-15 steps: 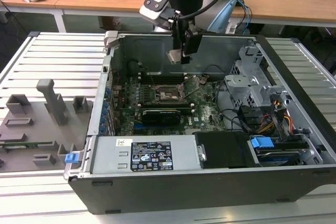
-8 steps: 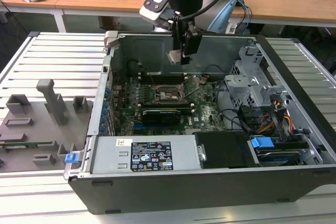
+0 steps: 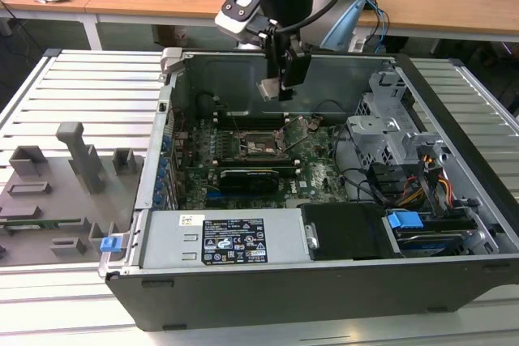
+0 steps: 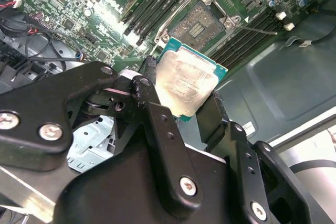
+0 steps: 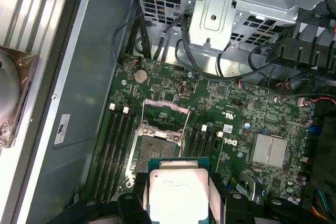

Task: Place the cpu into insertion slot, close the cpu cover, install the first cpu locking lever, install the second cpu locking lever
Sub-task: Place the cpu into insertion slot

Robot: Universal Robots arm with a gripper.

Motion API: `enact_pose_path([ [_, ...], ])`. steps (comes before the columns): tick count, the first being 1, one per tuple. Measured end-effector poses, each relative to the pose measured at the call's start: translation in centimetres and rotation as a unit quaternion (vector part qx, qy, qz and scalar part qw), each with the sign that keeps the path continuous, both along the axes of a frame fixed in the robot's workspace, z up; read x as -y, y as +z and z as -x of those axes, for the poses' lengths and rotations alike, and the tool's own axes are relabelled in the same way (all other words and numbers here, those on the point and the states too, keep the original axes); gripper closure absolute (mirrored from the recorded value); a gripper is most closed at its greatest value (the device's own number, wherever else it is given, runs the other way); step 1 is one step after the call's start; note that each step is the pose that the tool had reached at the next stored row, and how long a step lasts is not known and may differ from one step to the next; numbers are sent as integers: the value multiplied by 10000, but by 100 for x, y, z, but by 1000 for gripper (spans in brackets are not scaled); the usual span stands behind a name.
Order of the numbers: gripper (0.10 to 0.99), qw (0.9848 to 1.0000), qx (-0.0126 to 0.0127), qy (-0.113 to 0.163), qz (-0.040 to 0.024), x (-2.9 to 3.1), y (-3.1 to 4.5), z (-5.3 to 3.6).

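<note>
Above open case [image 3: 324, 281], cpu [image 4: 191, 80] clamped by edges in end effector [image 4: 182, 82], socket [image 3: 261, 145] at its 6 o'clock in exterior view. Judged light, stiff, fragile; edges best gripped.

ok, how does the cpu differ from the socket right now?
The cpu is clamped in the hand, up off the motherboard; the socket sits on it, empty. The cpu shows a silvery face with a green rim; the socket shows a dark contact field in a metal frame. Both are square, of like footprint.
</note>
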State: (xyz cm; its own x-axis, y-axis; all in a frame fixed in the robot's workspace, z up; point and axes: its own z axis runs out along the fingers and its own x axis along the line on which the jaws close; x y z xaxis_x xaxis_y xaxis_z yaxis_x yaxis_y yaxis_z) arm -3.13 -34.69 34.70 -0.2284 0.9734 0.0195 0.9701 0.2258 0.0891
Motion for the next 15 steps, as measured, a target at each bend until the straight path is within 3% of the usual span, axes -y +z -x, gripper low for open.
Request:
enact_pose_path([
  [3,545,10000,-16,-61,1,0,-61,12],
  [7,545,9999,-28,-147,1,0,-88,14],
  [15,545,9998,-32,-179,1,0,-134,14],
])
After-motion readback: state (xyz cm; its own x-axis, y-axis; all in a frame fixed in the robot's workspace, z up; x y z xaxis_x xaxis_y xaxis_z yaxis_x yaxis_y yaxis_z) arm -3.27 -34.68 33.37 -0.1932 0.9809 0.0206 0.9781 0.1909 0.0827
